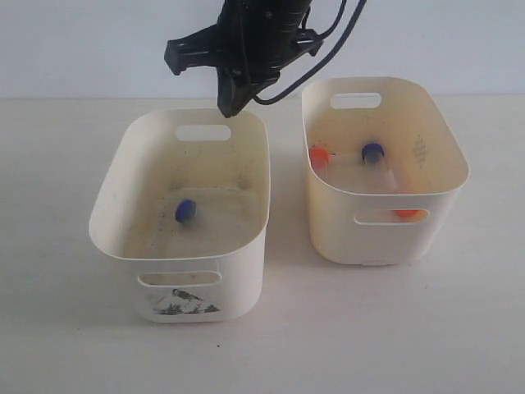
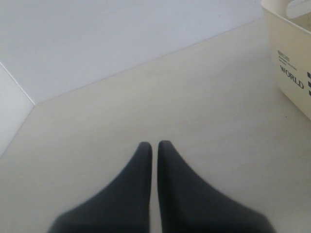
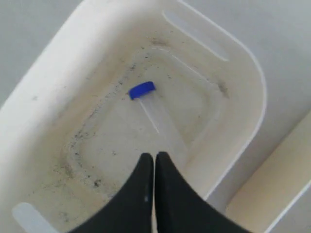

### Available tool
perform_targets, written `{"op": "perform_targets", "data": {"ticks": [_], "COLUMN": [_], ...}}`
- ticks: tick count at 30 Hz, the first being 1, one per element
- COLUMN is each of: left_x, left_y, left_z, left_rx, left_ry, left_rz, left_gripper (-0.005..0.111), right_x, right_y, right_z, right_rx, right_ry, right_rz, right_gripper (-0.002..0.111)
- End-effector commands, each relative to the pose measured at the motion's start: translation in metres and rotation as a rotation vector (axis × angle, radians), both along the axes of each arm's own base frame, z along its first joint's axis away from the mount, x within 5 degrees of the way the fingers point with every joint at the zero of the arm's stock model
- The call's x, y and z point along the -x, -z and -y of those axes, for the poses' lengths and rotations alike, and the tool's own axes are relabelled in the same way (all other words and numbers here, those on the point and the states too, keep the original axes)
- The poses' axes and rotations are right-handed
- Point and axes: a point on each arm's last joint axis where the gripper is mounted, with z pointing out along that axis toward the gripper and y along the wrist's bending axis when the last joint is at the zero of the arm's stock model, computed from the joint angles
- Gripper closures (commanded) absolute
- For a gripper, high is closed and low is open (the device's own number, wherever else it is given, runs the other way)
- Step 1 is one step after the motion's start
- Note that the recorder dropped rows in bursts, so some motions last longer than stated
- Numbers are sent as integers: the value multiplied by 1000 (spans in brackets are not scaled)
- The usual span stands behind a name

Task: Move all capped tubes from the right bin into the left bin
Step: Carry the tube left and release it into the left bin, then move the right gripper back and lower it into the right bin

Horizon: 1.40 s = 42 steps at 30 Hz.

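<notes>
Right wrist view: the right gripper point(image 3: 154, 160), jaws together on nothing, hangs above the left bin point(image 3: 43, 102), high enough to clear its rim; 1 blue-capped tube point(image 3: 154, 110) lies flat inside. 3 capped tubes point(image 1: 373, 153) wait in the right bin point(image 1: 447, 148), nearer the right edge of the desk point(image 1: 492, 312), 1 lying by its front wall. The bins stand just apart. The left gripper point(image 2: 154, 145), likewise closed and empty, idles over bare desk with open room around.

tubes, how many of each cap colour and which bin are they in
blue-capped tubes: 2, one in the left bin, one in the right bin
orange-capped tubes: 2, both in the right bin
total: 4
</notes>
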Motion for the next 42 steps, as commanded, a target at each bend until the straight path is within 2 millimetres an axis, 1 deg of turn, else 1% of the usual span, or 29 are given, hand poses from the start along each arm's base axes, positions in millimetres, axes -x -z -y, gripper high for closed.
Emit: {"op": "perform_targets", "data": {"ticks": [1,6,10,14,17,21,27,29,32,35,38,42], "left_x": [0,0,0,0,0,0,0,0,0,0,0,0], "left_y": [-1,-1,-1,-1,-1,-1,-1,-1,-1,-1,-1,-1], "left_z": [0,0,0,0,0,0,0,0,0,0,0,0], "left_rx": [12,12,12,12,12,12,12,12,12,12,12,12], "left_ry": [4,4,4,4,4,4,4,4,4,4,4,4], "left_rz": [4,4,4,4,4,4,4,4,4,4,4,4], "left_gripper": [102,102,102,102,102,102,102,102,102,102,102,102], "right_x": [-5,-18,-30,-39,-45,-49,-46,-45,-44,-45,-47,-51], "right_y": [-5,-5,-5,-5,-3,6,36,43,50,53,58,77], "right_z": [14,38,65,90,105,112,117,119,125,130,130,127], "right_rx": [92,114,109,87,77,113,203,228,258,242,241,249], "right_ry": [107,220,301,438,525,550,558,558,564,580,581,576], "right_rz": [52,53,44,19,2,-8,-72,-87,-97,-121,-135,-181], "right_gripper": [108,108,108,108,108,108,108,108,108,108,108,108]}}
